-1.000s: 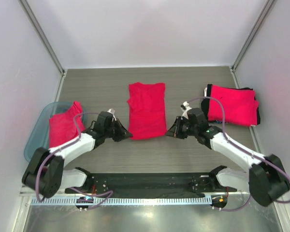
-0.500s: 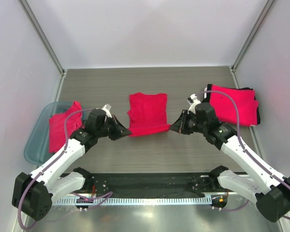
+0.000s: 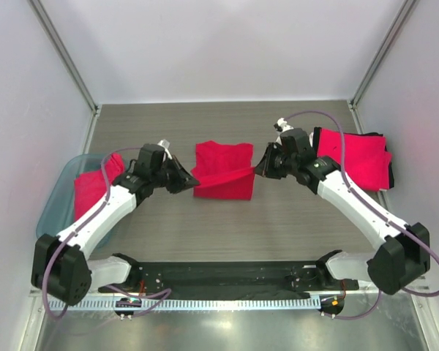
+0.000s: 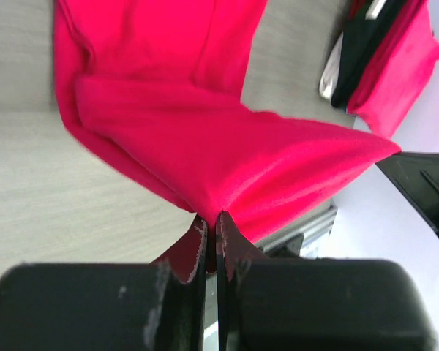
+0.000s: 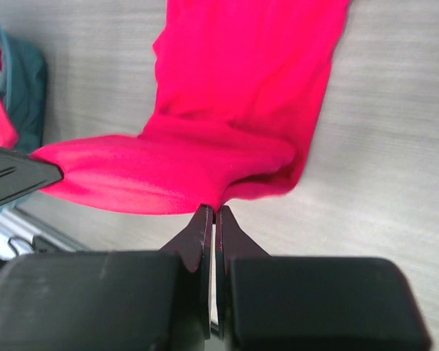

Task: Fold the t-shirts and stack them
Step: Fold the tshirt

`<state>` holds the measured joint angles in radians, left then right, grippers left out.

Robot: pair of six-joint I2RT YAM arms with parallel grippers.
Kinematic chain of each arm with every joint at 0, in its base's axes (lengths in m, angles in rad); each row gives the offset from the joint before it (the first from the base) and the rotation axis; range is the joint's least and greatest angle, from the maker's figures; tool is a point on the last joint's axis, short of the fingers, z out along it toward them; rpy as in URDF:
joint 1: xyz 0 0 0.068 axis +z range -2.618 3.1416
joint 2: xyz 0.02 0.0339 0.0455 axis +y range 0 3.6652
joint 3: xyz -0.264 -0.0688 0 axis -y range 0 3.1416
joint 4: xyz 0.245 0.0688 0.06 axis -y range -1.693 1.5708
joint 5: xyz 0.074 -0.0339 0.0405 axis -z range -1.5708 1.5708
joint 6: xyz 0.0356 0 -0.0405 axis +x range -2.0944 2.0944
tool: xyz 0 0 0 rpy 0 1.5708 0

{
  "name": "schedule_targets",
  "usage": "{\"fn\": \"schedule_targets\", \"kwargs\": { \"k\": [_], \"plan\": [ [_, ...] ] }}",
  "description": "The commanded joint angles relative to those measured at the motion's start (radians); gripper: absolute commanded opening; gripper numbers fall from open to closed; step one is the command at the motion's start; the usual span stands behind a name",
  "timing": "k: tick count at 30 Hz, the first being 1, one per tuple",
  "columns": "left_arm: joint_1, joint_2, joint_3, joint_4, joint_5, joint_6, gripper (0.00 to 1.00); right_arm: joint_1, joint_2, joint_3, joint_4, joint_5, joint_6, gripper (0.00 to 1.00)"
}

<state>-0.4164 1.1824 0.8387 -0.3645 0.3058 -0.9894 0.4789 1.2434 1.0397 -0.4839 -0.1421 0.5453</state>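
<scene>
Nearest to me, a long black metal base rail (image 3: 219, 274) runs along the front edge of the grey wood-grain table (image 3: 205, 234). Two white-and-black arms rise from its ends and reach inward toward the middle.

The left gripper (image 3: 187, 183) has its jaws pressed together on the near left corner of a bright red cloth t-shirt (image 3: 223, 175) in the middle of the table. The left wrist view shows the cloth pinched right at the fingertips, with barely a sliver between them. The right gripper (image 3: 259, 169) is clamped the same way on the near right corner and sits a little farther back than its partner.

Between the two, the shirt's near hem is held up off the table as a stretched edge that sags slightly in the middle. It hangs doubled above the rest of the garment. The far part of the shirt lies flat on the wood.

Off to the left, at much the same depth, a translucent teal plastic bin (image 3: 53, 212) holds a crumpled red t-shirt (image 3: 94, 189), part of it draped over the rim.

On the right, close to the side wall, lies a stack of folded red t-shirts (image 3: 355, 157). A dark layer shows along its edges; I cannot tell what that layer is. The stack sits on the table just beyond the right arm's wrist.

Behind everything stand plain white walls (image 3: 219, 51).
</scene>
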Motion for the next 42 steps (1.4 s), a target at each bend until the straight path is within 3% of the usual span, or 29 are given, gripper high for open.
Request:
{"fn": "schedule_targets", "kwargs": {
  "k": [1, 17, 29, 34, 36, 37, 38, 39, 41, 42],
  "plan": [
    [0.042, 0.058, 0.082, -0.011, -0.027, 0.055, 0.02, -0.042, 0.046, 0.088, 0.030, 0.067, -0.045, 0.01],
    [0.111, 0.456, 0.345, 0.104, 0.000, 0.035, 0.00, -0.177, 0.373, 0.290, 0.116, 0.015, -0.061, 0.01],
    [0.162, 0.649, 0.507, 0.114, 0.024, 0.026, 0.01, -0.214, 0.605, 0.471, 0.122, -0.036, -0.062, 0.01],
    [0.189, 0.820, 0.666, 0.124, 0.081, 0.028, 0.01, -0.227, 0.703, 0.561, 0.130, -0.037, -0.061, 0.01],
    [0.202, 0.879, 0.720, 0.124, 0.133, 0.023, 0.07, -0.230, 0.755, 0.589, 0.136, -0.043, -0.065, 0.02],
    [0.203, 0.902, 0.781, 0.134, 0.144, 0.031, 0.17, -0.233, 0.774, 0.615, 0.140, -0.042, -0.067, 0.03],
    [0.200, 0.945, 0.810, 0.133, 0.150, 0.052, 0.54, -0.235, 0.786, 0.622, 0.149, -0.045, -0.067, 0.14],
    [0.197, 0.963, 0.848, 0.137, 0.135, 0.075, 0.71, -0.238, 0.795, 0.622, 0.201, -0.048, -0.068, 0.27],
    [0.195, 0.981, 0.918, 0.084, 0.095, 0.087, 0.92, -0.243, 0.801, 0.599, 0.258, -0.009, -0.056, 0.53],
    [0.197, 0.973, 0.918, 0.104, 0.095, 0.092, 0.96, -0.241, 0.797, 0.588, 0.292, 0.012, -0.053, 0.60]
  ]
}}
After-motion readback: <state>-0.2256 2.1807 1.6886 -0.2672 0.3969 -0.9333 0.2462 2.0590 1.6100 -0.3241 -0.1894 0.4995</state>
